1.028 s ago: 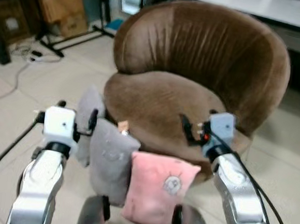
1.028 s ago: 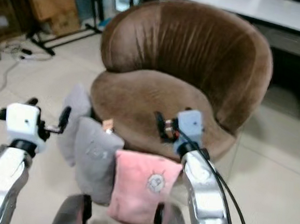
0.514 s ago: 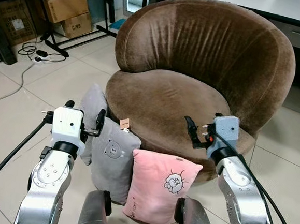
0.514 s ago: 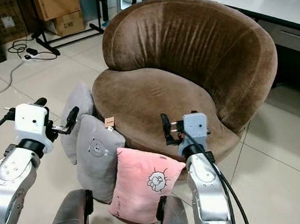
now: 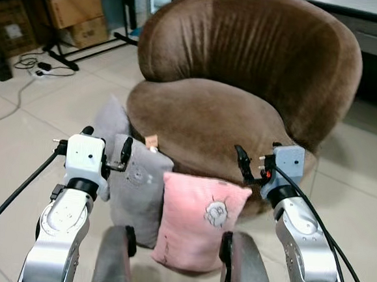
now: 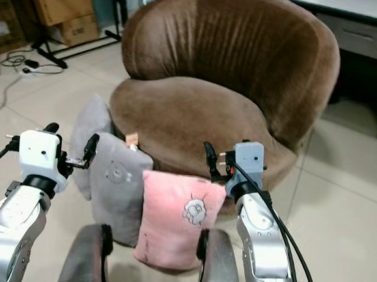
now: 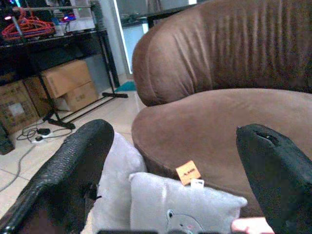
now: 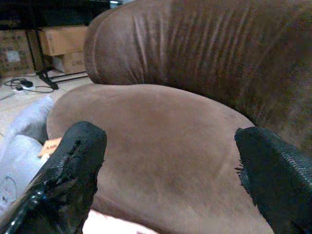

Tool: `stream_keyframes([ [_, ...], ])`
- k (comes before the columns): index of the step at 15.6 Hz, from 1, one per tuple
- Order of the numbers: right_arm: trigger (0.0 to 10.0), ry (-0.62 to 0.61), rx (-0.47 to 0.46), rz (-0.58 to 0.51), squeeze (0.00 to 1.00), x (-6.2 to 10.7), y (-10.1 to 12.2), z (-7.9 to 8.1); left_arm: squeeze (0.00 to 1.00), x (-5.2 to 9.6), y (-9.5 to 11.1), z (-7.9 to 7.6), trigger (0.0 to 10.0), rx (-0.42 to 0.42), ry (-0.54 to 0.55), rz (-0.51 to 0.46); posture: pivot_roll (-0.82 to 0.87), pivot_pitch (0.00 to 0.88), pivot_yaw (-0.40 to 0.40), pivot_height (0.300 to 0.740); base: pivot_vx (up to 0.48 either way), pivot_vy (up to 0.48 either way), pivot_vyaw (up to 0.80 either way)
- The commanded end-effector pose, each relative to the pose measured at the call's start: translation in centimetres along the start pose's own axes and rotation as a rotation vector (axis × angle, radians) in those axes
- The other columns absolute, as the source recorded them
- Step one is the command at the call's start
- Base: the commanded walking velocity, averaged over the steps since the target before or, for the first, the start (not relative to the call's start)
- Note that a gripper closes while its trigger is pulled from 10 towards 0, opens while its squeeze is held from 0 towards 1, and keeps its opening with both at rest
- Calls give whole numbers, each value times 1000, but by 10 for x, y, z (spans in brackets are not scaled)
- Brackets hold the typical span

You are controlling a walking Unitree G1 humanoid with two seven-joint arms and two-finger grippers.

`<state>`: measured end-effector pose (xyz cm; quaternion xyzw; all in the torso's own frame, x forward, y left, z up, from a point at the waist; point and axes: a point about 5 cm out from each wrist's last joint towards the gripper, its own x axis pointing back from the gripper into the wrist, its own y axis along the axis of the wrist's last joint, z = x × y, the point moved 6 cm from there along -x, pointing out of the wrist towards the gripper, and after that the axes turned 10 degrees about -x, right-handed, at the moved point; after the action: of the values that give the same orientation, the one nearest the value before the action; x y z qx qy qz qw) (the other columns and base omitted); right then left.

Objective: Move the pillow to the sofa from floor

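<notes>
Tile floor (image 5: 19,141): pink pillow (image 5: 195,223) leans vs sofa (image 5: 238,86) edge, both pincers spread.

The two head views look forward and down from above the robot's own arms, facing a rounded brown velvet armchair (image 5: 245,87) on a pale tiled floor (image 5: 19,134). They share nearly the same scene, the right eye's picture set slightly to the side. Both take in three cushions leaning upright against the chair's front: a pink square pillow with a small drawing (image 5: 198,220) and two grey ones (image 5: 133,182).

The left wrist view looks low and close along its two black fingers (image 7: 73,170) at the chair's seat and the grey cushions. The right wrist view sits nearer still, facing the seat and backrest between its fingers (image 8: 68,165).
</notes>
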<state>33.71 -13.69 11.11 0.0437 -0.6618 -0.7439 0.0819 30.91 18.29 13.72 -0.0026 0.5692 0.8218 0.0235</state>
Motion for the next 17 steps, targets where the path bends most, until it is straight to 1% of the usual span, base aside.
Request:
stream_keyframes([
  [1,10000,7,7,0,0,-1,1,1,0,-1,1,-1,10000,-18,1,-3,-45,0,9,481,0,0,0],
  [3,10000,6,8,0,0,-1,1,1,0,-1,2,-1,10000,-23,1,-5,-45,0,7,481,0,0,0],
  [5,10000,14,62,-3,0,-2,2,3,0,-1,2,-2,10000,-29,3,-6,-40,0,0,481,0,-397,0],
  [7,10000,15,66,-3,0,-4,2,4,0,0,2,-1,10000,-33,7,-6,-37,0,-2,481,0,-444,800],
  [8,10000,16,62,-4,0,-4,2,4,0,0,1,0,10000,-35,11,-5,-32,0,-7,481,0,-442,800],
  [9,10000,16,47,-4,0,-5,2,4,0,0,1,1,10000,-37,13,-5,-32,0,-7,481,0,-450,0],
  [13,10000,-3,37,-5,0,-7,2,1,0,1,1,3,10000,-45,17,-5,-28,0,-6,481,0,-444,0],
  [14,10000,4,5,1,0,-8,0,1,0,0,1,3,10000,-46,18,-5,-27,0,-4,481,0,-442,0],
  [15,10000,1,2,2,0,-8,1,1,0,0,1,4,10000,-49,19,-5,-27,0,-3,481,0,-435,0],
  [17,10000,0,-13,-3,0,-9,1,0,0,0,0,6,10000,-26,29,-2,-27,0,1,481,0,0,0],
])
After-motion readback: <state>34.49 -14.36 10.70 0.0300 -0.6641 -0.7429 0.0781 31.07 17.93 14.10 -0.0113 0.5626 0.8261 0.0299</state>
